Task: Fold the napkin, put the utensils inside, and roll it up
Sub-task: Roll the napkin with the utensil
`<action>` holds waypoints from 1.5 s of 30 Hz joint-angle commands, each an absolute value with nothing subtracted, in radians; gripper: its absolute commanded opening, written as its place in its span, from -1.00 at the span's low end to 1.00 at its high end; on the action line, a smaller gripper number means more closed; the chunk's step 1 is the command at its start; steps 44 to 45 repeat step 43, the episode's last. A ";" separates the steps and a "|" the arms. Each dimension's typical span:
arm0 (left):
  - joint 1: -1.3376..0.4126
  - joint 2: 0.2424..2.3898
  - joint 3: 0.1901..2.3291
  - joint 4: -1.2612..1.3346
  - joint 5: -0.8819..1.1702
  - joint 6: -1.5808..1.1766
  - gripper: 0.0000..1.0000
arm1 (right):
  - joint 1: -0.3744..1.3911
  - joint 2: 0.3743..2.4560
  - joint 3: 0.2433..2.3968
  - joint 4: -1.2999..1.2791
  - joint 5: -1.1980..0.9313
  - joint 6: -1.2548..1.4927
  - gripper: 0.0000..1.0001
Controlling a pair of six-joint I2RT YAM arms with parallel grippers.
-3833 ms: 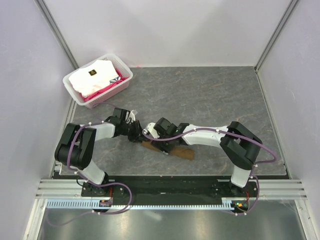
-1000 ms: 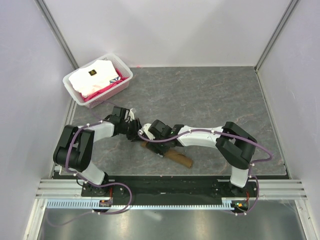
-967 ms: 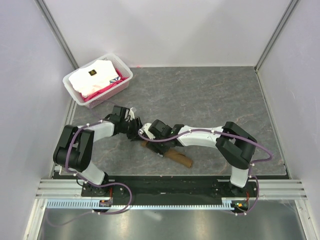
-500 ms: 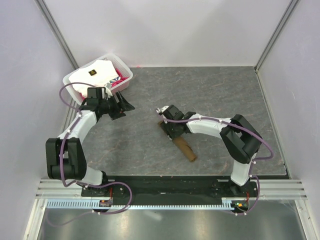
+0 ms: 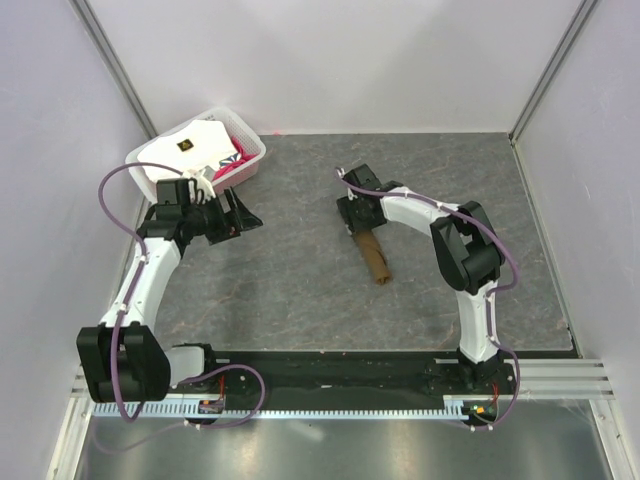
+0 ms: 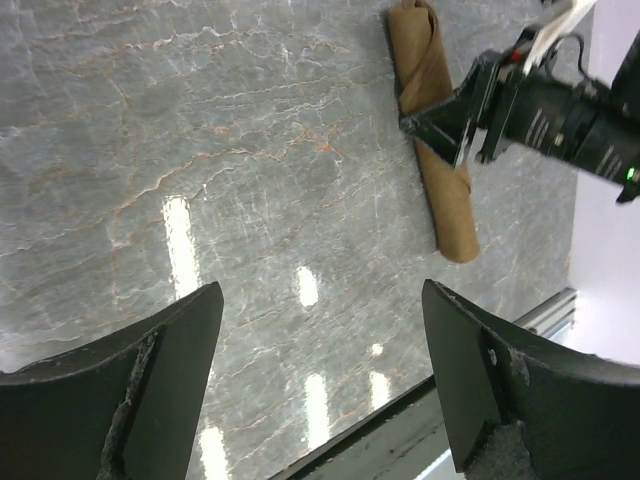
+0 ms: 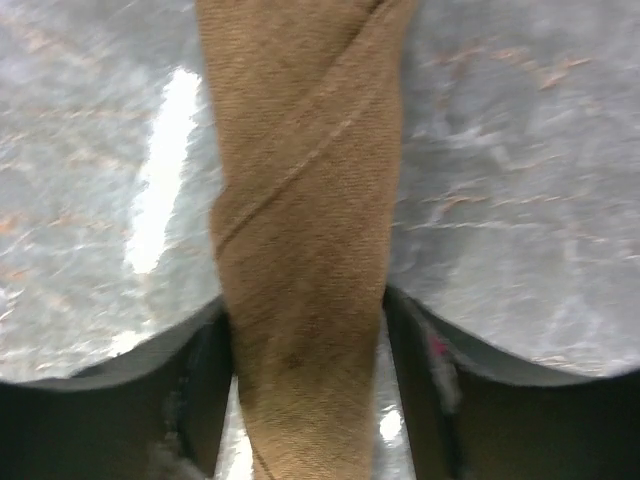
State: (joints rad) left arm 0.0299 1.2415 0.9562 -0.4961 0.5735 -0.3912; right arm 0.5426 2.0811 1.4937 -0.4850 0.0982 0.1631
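Observation:
The napkin point(image 5: 373, 255) lies on the table as a tight brown roll, its length running from the far side toward the near right. My right gripper point(image 5: 360, 215) straddles the roll's far end. In the right wrist view the napkin point(image 7: 305, 250) fills the gap between the fingers point(image 7: 195, 400), with a sliver of table showing on the right side, so the jaws stand open around it. My left gripper point(image 5: 235, 215) hangs open near the basket with nothing between its fingers point(image 6: 150, 380); its view shows the napkin point(image 6: 435, 150) and the right gripper point(image 6: 465, 110). The utensils are hidden.
A white basket point(image 5: 250, 150) at the far left corner holds folded white cloth point(image 5: 185, 155) and pink cloth. The enclosure's walls and posts ring the grey marble tabletop point(image 5: 300, 300). The table's near edge and a metal rail show in the left wrist view.
The left arm pulled away from the roll, swung left to the basket and opened. The right arm moved the roll toward the far right, turning it, and its jaws widened.

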 commanded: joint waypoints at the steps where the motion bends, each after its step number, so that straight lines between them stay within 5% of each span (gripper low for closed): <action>1: 0.038 1.198 0.942 -0.528 0.554 -0.279 0.76 | 0.511 2.132 1.509 -0.505 0.189 0.111 0.63; 3: 0.038 1.189 0.937 -0.525 0.557 -0.255 0.78 | 0.511 2.105 1.503 -0.486 0.141 0.083 0.95; 16: 0.041 1.063 0.888 -0.454 0.534 -0.202 0.83 | 0.511 1.663 1.445 -0.371 -0.086 0.054 0.96; 30: 0.040 0.839 0.805 -0.318 0.617 -0.201 0.89 | 0.454 0.990 0.698 -0.057 0.116 0.216 0.96; 45: 0.041 0.788 0.793 -0.307 0.607 -0.184 0.96 | 0.454 0.907 0.600 -0.066 0.147 0.216 0.96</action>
